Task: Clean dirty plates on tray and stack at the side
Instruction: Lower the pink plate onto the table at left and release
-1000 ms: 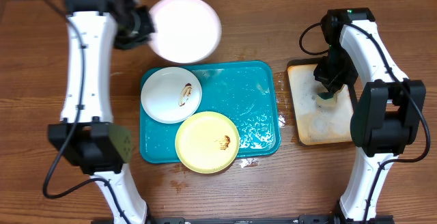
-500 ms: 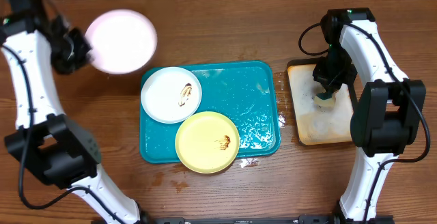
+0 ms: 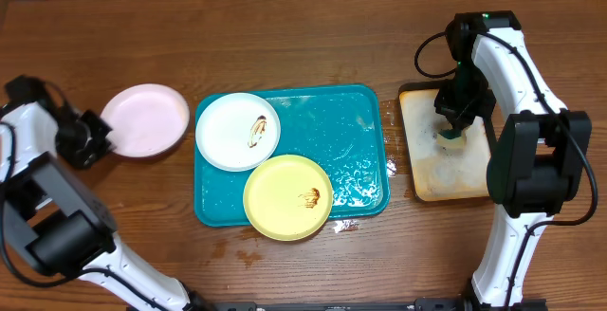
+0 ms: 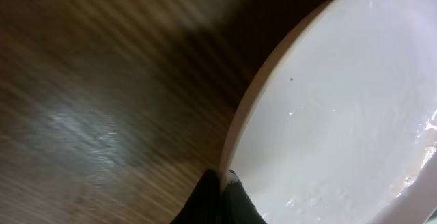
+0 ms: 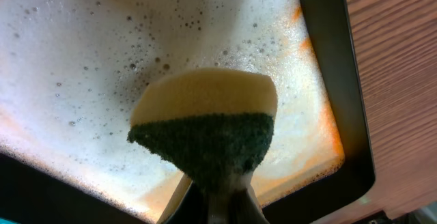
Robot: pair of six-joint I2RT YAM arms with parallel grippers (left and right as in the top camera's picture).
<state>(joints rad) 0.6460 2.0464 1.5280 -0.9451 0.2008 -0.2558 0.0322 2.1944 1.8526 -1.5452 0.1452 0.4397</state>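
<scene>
My left gripper (image 3: 95, 133) is shut on the left rim of a clean pink plate (image 3: 144, 119), which lies flat on or just above the wood left of the teal tray (image 3: 356, 126). In the left wrist view the dark fingertips (image 4: 205, 200) pinch the wet plate (image 4: 341, 115) at its edge. A white plate (image 3: 237, 131) with a brown smear sits in the tray's far left corner. A yellow plate (image 3: 287, 197) with a small smear overlaps the tray's front rim. My right gripper (image 3: 453, 129) is shut on a yellow-and-green sponge (image 5: 205, 128).
The sponge hangs over a black-rimmed tan tray (image 3: 425, 183) at the right, whose foamy floor (image 5: 89, 60) fills the right wrist view. Soapy water wets the teal tray's right half, and drips lie on the wood by its front right corner (image 3: 343, 224).
The left arm has swung the pink plate from behind the tray's far left corner out to the left and down beside the tray. The right arm and sponge have not moved.
</scene>
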